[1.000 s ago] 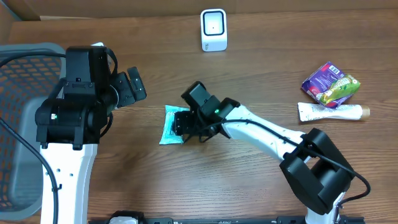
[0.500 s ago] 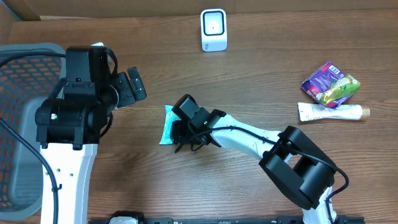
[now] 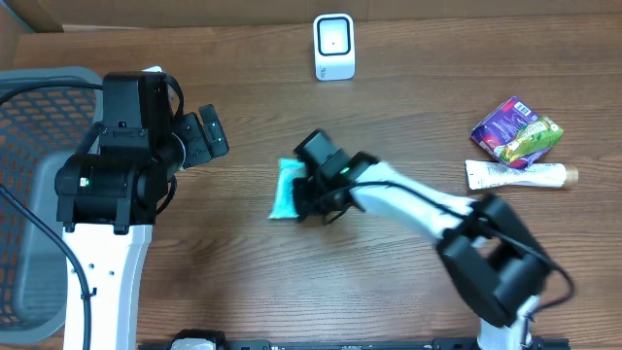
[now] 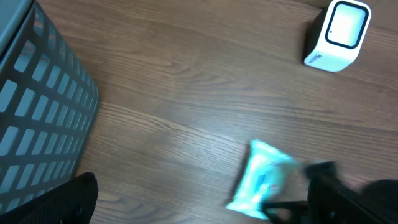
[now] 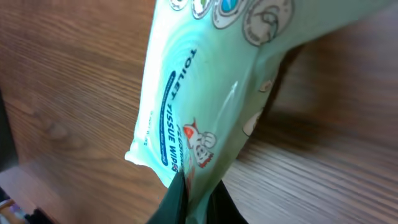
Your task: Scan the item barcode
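Now the pack (image 3: 285, 190) is pinched at its edge by the right gripper (image 3: 307, 194), whose jaws were spread a second ago. The pack is shifted toward three o'clock from its earlier spot. It is seen at nine o'clock of that gripper, with the scanner (image 3: 333, 46) well apart at one o'clock. The left gripper (image 3: 201, 138) is held spread, at ten o'clock of the pack.

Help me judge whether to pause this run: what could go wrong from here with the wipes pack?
1. The right gripper pinches only a thin edge of the soft wipes pack, so the pack could slip out or sag on the way.
2. No barcode shows on any visible face, so the pack may reach the scanner with the wrong side facing it.
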Robot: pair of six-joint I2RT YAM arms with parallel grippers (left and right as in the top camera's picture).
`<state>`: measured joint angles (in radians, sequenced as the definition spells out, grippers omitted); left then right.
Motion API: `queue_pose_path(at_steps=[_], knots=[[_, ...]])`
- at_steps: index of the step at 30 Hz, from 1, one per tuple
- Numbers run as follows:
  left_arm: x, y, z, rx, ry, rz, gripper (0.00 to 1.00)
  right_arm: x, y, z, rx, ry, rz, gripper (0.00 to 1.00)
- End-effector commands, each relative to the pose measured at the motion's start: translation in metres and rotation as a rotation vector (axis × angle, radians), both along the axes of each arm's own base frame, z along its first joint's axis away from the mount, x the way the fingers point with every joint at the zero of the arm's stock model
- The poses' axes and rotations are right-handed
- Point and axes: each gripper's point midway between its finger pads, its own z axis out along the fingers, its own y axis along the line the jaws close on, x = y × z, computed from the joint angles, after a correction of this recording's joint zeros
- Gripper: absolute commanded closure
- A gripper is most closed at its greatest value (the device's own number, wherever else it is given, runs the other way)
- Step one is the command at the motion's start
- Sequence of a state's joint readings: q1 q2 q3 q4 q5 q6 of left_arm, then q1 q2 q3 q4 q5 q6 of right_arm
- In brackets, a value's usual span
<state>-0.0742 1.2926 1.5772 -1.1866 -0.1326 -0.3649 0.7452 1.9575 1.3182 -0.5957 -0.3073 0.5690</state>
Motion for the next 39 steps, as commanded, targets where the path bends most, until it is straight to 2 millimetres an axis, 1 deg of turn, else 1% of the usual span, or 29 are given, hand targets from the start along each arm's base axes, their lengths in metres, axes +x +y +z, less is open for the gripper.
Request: queue_pose_path(at_steps=[1,2,3,4,5,7,8,10,13,15,18,20,21,24,27,30,32,36,39], knots=[[0.001,0.003,0.002,0.003,-0.006,0.017,0.0,0.031,-0.037,0.063,-0.091,-0.249,0.003,0.96],[0.001,0.003,0.002,0.003,-0.006,0.017,0.0,0.038,-0.059,0.072,-0.199,-0.302,-0.044,0.96],[0.001,0.003,0.002,0.003,-0.006,0.017,0.01,0.044,-0.078,0.08,-0.298,-0.351,-0.081,0.96],[0.001,0.003,0.002,0.003,-0.006,0.017,0.01,0.048,-0.093,0.086,-0.379,-0.392,-0.109,0.96],[0.001,0.003,0.002,0.003,-0.006,0.017,0.0,0.052,-0.113,0.094,-0.498,-0.44,-0.147,0.96],[0.001,0.003,0.002,0.003,-0.006,0.017,0.01,0.054,-0.14,0.102,-0.676,-0.502,-0.167,0.96],[0.001,0.003,0.002,0.003,-0.006,0.017,0.0,0.053,-0.148,0.102,-0.735,-0.516,-0.165,0.96],[0.001,0.003,0.002,0.003,-0.006,0.017,0.01,0.05,-0.149,0.092,-0.776,-0.499,-0.142,0.96],[0.001,0.003,0.002,0.003,-0.006,0.017,0.0,0.047,-0.152,0.068,-0.849,-0.448,-0.078,0.96],[0.001,0.003,0.002,0.003,-0.006,0.017,0.01,0.045,-0.167,0.055,-0.977,-0.428,-0.026,0.96],[0.001,0.003,0.002,0.003,-0.006,0.017,0.0,0.044,-0.196,0.05,-1.201,-0.426,0.039,0.96],[0.001,0.003,0.002,0.003,-0.006,0.017,0.0,0.044,-0.205,0.049,-1.289,-0.426,0.075,0.94],[0.001,0.003,0.002,0.003,-0.006,0.017,0.0,0.043,-0.207,0.047,-1.305,-0.417,0.09,0.93],[0.001,0.003,0.002,0.003,-0.006,0.017,0.0,0.036,-0.2,0.038,-1.261,-0.369,0.139,0.95],[0.001,0.003,0.002,0.003,-0.006,0.017,0.01,0.021,-0.183,0.023,-1.17,-0.296,0.231,0.95],[0.001,0.003,0.002,0.003,-0.006,0.017,0.0,0.01,-0.162,0.014,-1.095,-0.281,0.277,0.94],[0.001,0.003,0.002,0.003,-0.006,0.017,0.0,0.005,-0.15,0.012,-1.069,-0.297,0.294,0.71],[0.001,0.003,0.002,0.003,-0.006,0.017,0.01,-0.005,-0.123,0.008,-1.016,-0.338,0.337,0.59],[0.001,0.003,0.002,0.003,-0.006,0.017,0.0,-0.013,-0.107,0.006,-0.984,-0.362,0.366,0.56]])
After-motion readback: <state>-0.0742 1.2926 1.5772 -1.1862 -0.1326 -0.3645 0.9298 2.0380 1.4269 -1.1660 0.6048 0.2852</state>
